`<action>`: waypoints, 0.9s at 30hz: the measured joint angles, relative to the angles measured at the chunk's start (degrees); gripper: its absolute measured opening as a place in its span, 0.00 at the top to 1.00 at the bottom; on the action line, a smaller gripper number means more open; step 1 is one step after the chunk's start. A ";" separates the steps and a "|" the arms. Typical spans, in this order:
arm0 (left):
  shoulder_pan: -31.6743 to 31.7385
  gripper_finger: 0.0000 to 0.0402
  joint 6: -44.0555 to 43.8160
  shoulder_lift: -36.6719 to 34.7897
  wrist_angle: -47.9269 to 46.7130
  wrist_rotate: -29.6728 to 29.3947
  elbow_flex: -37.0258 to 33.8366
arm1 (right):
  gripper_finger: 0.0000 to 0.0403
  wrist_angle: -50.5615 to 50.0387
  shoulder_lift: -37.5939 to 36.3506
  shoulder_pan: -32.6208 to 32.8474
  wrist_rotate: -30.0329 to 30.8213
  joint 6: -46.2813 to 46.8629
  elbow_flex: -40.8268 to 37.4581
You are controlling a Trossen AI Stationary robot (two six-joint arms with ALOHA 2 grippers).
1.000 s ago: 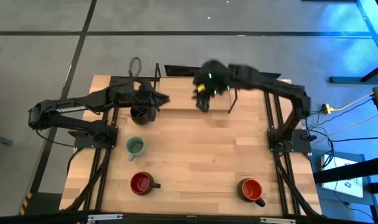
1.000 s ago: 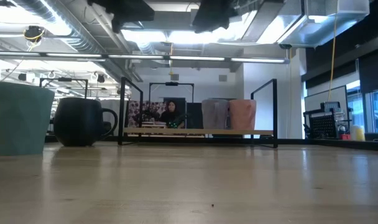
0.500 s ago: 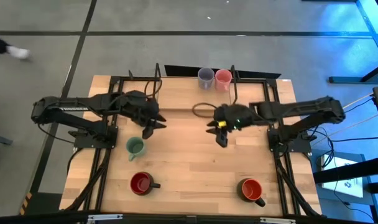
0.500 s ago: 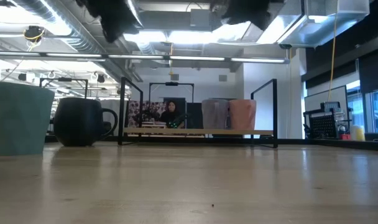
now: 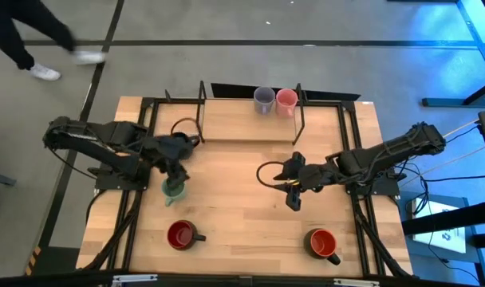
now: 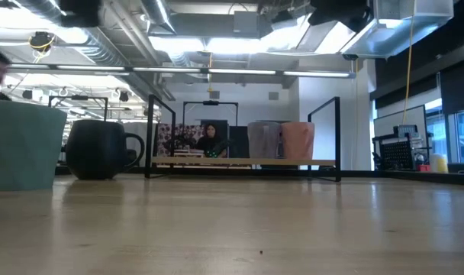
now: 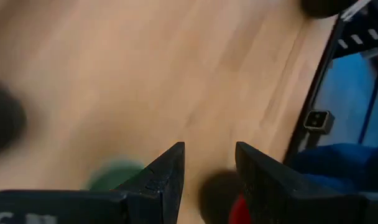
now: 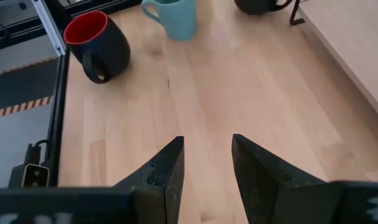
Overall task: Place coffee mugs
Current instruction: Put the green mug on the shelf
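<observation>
High view: you see the light wooden slatted table [image 5: 242, 187] with both dark arms over it, nothing held.
Rack: black wire-frame raised wooden shelf [image 5: 246, 123] at your table's far edge.
Left gripper [image 5: 177, 170]: right over the pale green ceramic mug [image 5: 174, 190], fingers [image 7: 167, 177] a small gap apart, empty.
Right gripper [image 5: 293, 197]: over bare wood mid-table, right of centre, fingers [image 8: 164, 174] parted by a small gap, gripping nothing.
Black round ceramic mug [image 6: 102, 149]: low view puts it on the table, by the shelf's left post; in your high view the left arm covers it.
Lavender ceramic mug [image 5: 263, 100]: on the shelf, touching or just beside the pink ceramic mug [image 5: 286, 100].
Left red-lined dark mug [image 5: 182, 235]: near edge, below the green one.
Right red-lined dark mug [image 5: 322, 242]: near edge, right side.
Person [image 5: 23, 36]: walking on the floor beyond your table's far-left corner.
</observation>
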 joint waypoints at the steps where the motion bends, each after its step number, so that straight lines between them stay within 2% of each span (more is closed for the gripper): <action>1: -1.62 0.66 -4.05 0.03 -1.09 -0.05 0.00 | 0.70 -0.26 0.00 0.18 0.00 0.00 0.00; 8: -12.26 0.66 -30.59 0.24 -6.30 -1.62 0.00 | 0.70 -0.94 0.00 0.38 -0.04 -0.03 0.00; 13: -17.28 0.66 -41.25 0.99 -13.25 -3.07 -0.07 | 0.70 -0.92 0.00 0.34 1.57 -1.55 0.00; 16: -20.13 0.66 -44.45 2.16 -13.86 -3.10 -0.09 | 0.70 -0.91 0.00 0.34 3.82 -2.16 0.00; 20: -24.06 0.66 -47.32 4.56 -13.54 -7.17 -0.09 | 0.70 -0.70 0.00 0.17 6.05 -3.48 0.00; 27: -30.17 0.66 -51.53 9.33 -8.96 -9.39 -3.94 | 0.70 -0.93 0.00 -0.56 5.36 -4.56 0.00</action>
